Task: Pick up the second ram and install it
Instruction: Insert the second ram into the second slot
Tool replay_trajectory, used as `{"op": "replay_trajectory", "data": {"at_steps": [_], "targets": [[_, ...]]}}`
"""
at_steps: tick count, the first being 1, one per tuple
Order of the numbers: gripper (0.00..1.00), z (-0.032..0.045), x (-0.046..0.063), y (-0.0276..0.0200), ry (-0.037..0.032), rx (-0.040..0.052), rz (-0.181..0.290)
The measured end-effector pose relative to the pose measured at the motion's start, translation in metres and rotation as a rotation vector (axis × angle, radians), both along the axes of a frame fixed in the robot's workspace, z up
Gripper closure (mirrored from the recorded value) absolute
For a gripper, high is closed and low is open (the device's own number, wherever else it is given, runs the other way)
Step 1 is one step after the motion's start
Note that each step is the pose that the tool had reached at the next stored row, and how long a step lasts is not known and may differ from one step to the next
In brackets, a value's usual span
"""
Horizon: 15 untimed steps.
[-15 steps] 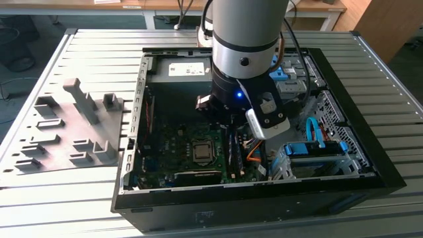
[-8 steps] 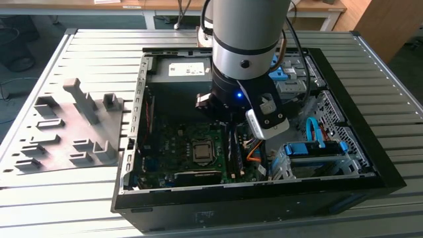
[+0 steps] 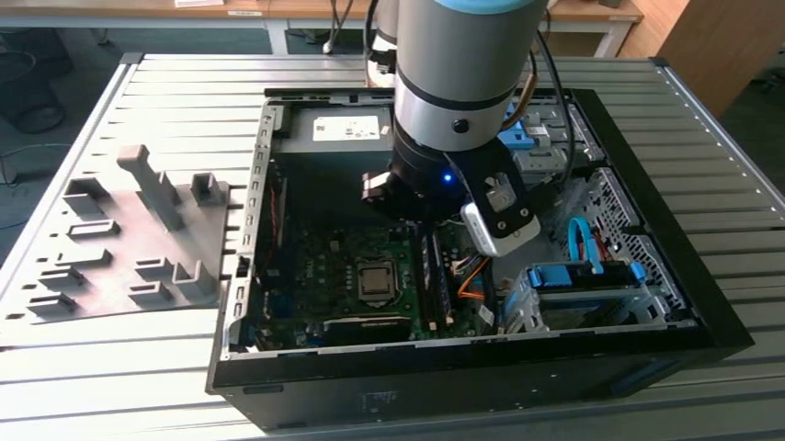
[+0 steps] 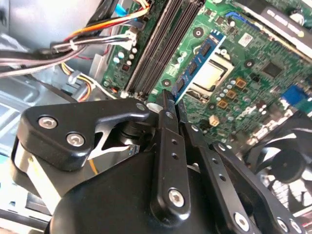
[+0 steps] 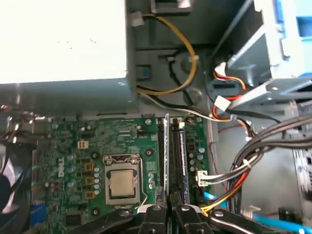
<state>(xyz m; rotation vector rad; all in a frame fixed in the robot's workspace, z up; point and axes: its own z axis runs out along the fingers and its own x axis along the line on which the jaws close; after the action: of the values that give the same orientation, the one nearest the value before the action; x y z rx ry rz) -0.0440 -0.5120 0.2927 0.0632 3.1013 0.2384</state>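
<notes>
Evidently the second ram [image 4: 197, 63] is clamped near its middle between the closed fingers [image 4: 169, 146] of the gripper [image 4: 173, 102]. It stands on its long edge, so its contact edge faces the motherboard [image 5: 73, 141]. In the first wrist view the strip [image 5: 166, 156] reads as a thin line running along the memory slots [image 5: 161, 146], which suggests the arm has lined it up lengthwise with an open slot. I judge it is above the board and not yet seated, since in the second wrist view it appears over the processor socket [image 4: 209, 75] instead of in a slot.

What looks like the other, darker strip [image 5: 181, 161] sits in the neighbouring slot.

In the exterior view the arm [image 3: 460, 83] reaches down into the open computer case [image 3: 723, 322]. There the slots lie at three o'clock of the socket, the power supply [image 3: 344, 129] at twelve and the blue drive cage [image 3: 576, 280] farther out at three. A grey foam tray [image 3: 123, 239] lies outside the case at nine o'clock.
</notes>
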Motion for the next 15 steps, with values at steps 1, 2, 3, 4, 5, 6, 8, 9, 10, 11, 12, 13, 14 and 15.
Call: {"op": "replay_trajectory", "data": {"at_steps": [1,2,3,4,5,6,8,9,10,11,12,13,14,15], "targets": [[0.86,0.0000,0.0000,0.0000,0.0000,-0.0001,0.009],[0.86,0.0000,0.0000,0.0000,0.0000,-0.0001,0.009],[0.86,-0.0001,-0.0001,0.0000,0.0000,0.0000,0.009],[0.86,-0.0001,0.0000,0.0000,0.0000,0.0002,0.010],[0.86,-0.0002,0.0000,0.0000,0.0000,-0.0002,0.010],[0.86,-0.0005,0.0001,0.0001,-0.0001,-0.0014,0.010],[0.86,-0.0006,0.0001,0.0000,0.0000,-0.0062,0.009],[0.86,-0.0007,0.0001,0.0000,0.0001,-0.0105,0.009],[0.86,-0.0009,0.0001,0.0000,0.0001,-0.0161,0.008],[0.86,-0.0012,0.0000,0.0000,0.0001,-0.0238,0.007],[0.86,-0.0014,0.0000,0.0000,0.0002,-0.0312,0.006],[0.86,-0.0015,0.0001,0.0000,0.0001,-0.0341,0.005],[0.86,-0.0015,0.0001,0.0000,0.0002,-0.0342,0.005],[0.86,-0.0015,0.0001,0.0000,0.0001,-0.0343,0.005]]}}
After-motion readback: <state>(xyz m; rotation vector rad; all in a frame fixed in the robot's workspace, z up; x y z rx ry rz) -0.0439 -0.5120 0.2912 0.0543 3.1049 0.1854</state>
